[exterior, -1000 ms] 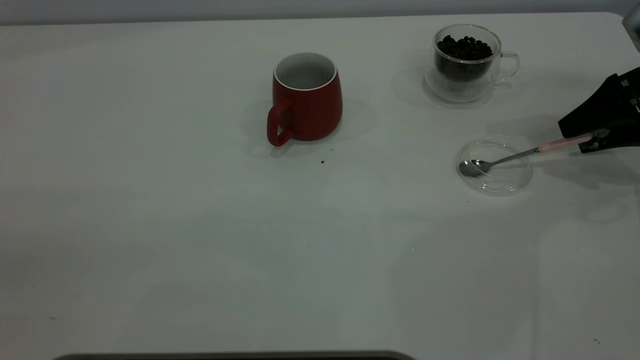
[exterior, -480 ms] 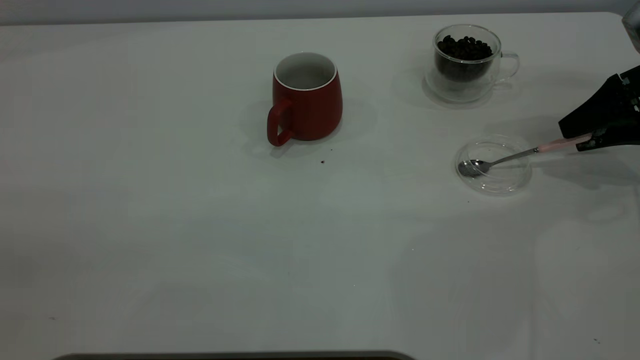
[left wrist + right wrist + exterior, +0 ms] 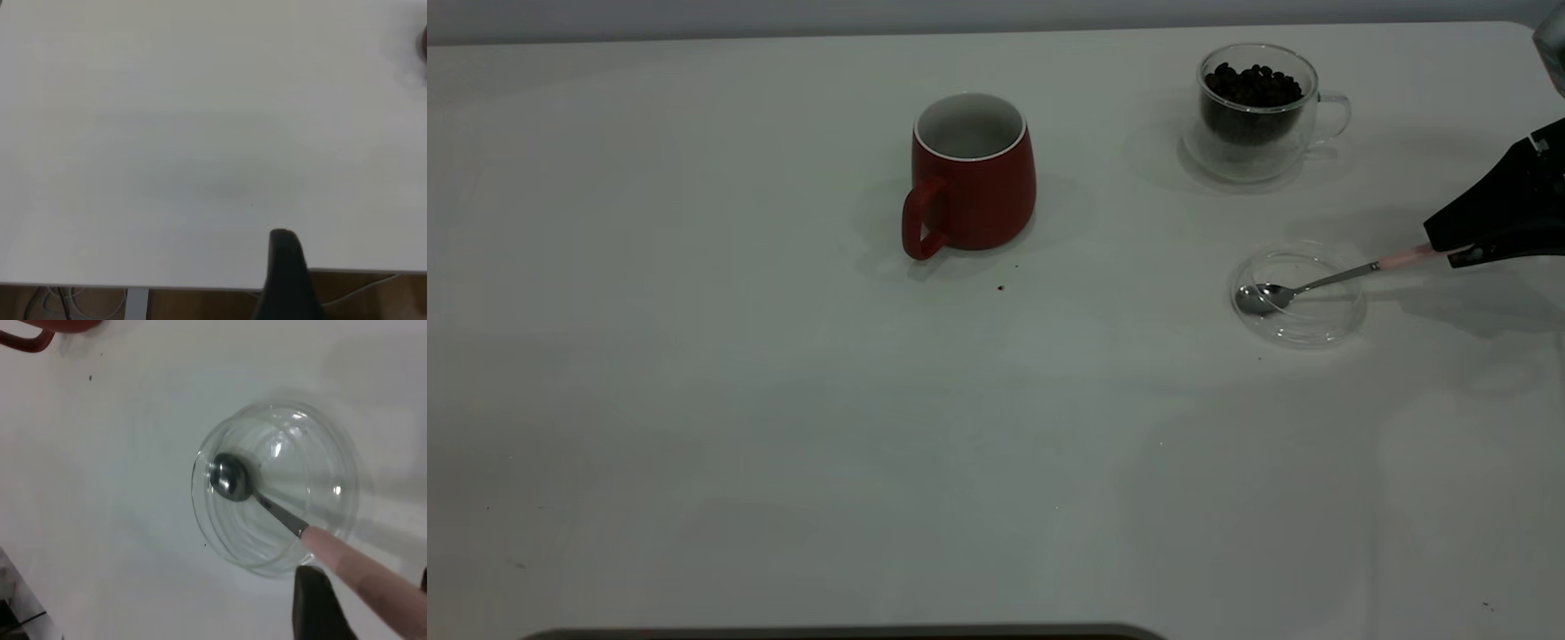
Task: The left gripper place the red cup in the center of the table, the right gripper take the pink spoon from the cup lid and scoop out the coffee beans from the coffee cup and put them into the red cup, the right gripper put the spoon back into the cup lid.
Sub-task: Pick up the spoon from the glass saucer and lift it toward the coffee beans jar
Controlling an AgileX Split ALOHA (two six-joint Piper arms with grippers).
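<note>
Exterior view: red cup (image 3: 971, 173) stands upright near the middle of the table (image 3: 783, 427), toward the far side, handle pointing to the near left, white inside with no beans visible. Coffee cup (image 3: 1256, 111) is well to its right near the far edge, handle to the right, coffee beans (image 3: 1252, 85) heaped up to about the rim. Cup lid (image 3: 1300, 295) lies flat on the table nearer than the coffee cup, well apart from it. Pink spoon (image 3: 1334, 278) has its metal bowl down inside the lid at the lid's left side, handle slanting up and to the right over the lid rim. Right gripper (image 3: 1458, 253) at the right edge is closing on the end of the pink handle. A dark speck (image 3: 1000, 287) sits just near of the red cup.

Right wrist view: spoon bowl rests on the lid floor, one black finger (image 3: 319, 603) beside the pink handle.

Left wrist view: left gripper (image 3: 287, 277) over bare table near the table edge, only one black finger shows, open or closed cannot tell.
</note>
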